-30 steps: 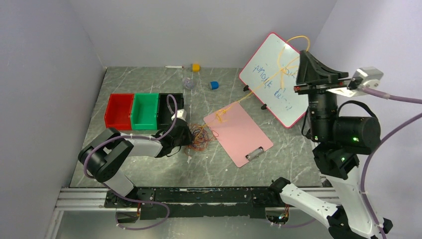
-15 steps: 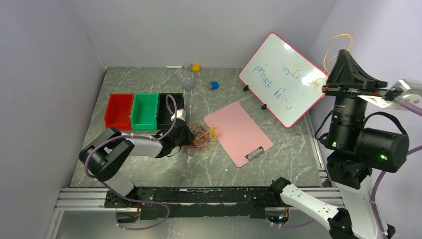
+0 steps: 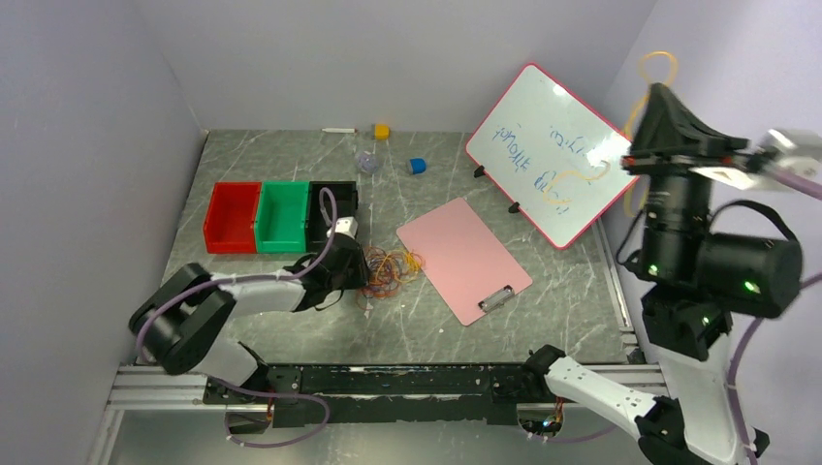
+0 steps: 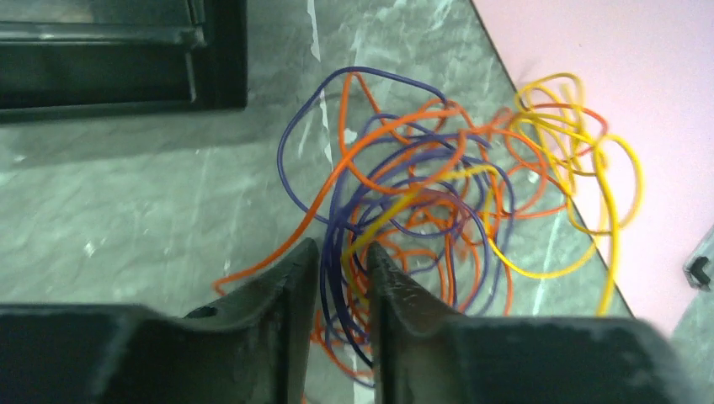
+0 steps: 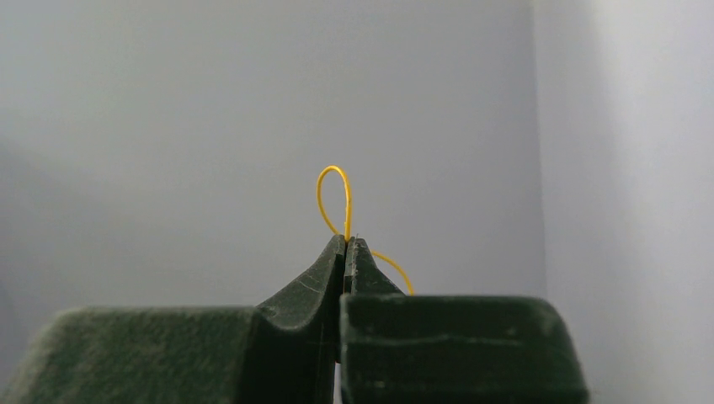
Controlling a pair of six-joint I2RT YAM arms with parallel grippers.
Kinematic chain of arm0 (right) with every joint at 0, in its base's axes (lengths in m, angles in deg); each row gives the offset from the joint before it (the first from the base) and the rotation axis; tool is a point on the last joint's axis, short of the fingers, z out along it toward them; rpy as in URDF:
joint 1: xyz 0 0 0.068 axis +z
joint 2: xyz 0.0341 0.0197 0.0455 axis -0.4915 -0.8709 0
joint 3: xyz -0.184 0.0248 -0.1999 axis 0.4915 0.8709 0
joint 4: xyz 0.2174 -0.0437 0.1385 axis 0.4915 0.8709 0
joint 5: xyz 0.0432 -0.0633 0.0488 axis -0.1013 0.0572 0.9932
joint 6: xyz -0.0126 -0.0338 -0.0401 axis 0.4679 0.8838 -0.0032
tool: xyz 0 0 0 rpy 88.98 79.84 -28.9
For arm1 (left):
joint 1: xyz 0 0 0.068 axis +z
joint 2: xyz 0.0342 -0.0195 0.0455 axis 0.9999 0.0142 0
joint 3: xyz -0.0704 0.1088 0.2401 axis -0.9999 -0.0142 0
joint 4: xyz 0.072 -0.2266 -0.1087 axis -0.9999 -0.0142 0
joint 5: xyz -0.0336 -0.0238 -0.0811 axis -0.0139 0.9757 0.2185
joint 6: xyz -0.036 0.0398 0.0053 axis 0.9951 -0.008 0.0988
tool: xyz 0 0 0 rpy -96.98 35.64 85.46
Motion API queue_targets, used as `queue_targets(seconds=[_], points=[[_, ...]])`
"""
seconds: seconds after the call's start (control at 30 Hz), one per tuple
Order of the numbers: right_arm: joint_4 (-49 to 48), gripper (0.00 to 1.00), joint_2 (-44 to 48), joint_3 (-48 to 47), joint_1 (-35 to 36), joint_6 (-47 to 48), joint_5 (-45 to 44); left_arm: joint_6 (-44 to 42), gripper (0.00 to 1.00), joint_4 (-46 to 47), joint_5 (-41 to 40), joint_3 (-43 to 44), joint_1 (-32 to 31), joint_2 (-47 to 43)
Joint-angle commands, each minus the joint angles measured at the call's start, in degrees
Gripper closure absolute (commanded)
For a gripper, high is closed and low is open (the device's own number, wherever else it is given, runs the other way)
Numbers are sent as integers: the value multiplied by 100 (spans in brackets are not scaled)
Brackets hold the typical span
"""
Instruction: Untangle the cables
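The cables [image 3: 388, 269] lie as a tangle of orange-red, dark blue and yellow wires on the table, touching the pink clipboard's left edge. My left gripper [image 3: 354, 266] rests at the tangle's left side. In the left wrist view the tangle [image 4: 421, 202] spreads ahead, and the left gripper [image 4: 338, 248] is opening around several blue, orange and yellow strands. My right gripper [image 3: 659, 89] is raised high at the right, shut on one yellow cable [image 3: 579, 175] that dangles in front of the whiteboard. In the right wrist view the gripper [image 5: 346, 240] pinches that yellow cable [image 5: 318, 198], which loops above the tips.
A pink clipboard [image 3: 463, 260] lies mid-table and shows in the left wrist view [image 4: 623, 76]. A whiteboard [image 3: 543, 145] leans at the back right. Red [image 3: 233, 218], green [image 3: 283, 218] and black [image 3: 325, 208] bins stand at the left. A yellow cube [image 3: 382, 131] and blue cap [image 3: 417, 166] sit at the back.
The right gripper swung right and up with the yellow cable, whose far end came out of the tangle and now hangs free. The left arm shifted slightly with the tangle.
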Motion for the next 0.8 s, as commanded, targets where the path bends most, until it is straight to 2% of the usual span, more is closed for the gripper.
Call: queue_targets(seconds=[0.0,0.07,0.17,0.33,0.5,0.6,0.77], points=[[1100,100,-611,-196,36,-521,815,-375,59,-909,-150,-4,-47,-1002],[1331,100,-864,-251,35,-755,1169,-446,51,-1129,-168,79,-49,-1471],[1429,100,-1179,-188,32,-1116,1564,-471,46,-1608,-284,248,-52,-2142],[1633,100,-1912,-314,34,-1499,2344,-403,43,-2571,-792,475,-45,-3127],[1951,100,-2809,-690,29,-1797,3334,-418,41,-3719,-1637,917,-35,-3916],[1932,100,-3276,-859,29,-2004,3831,-528,40,-4386,-2025,1359,14,-4254],[1895,100,-4164,-1332,33,-2301,4637,-906,39,-4932,-2323,1905,269,-4461]])
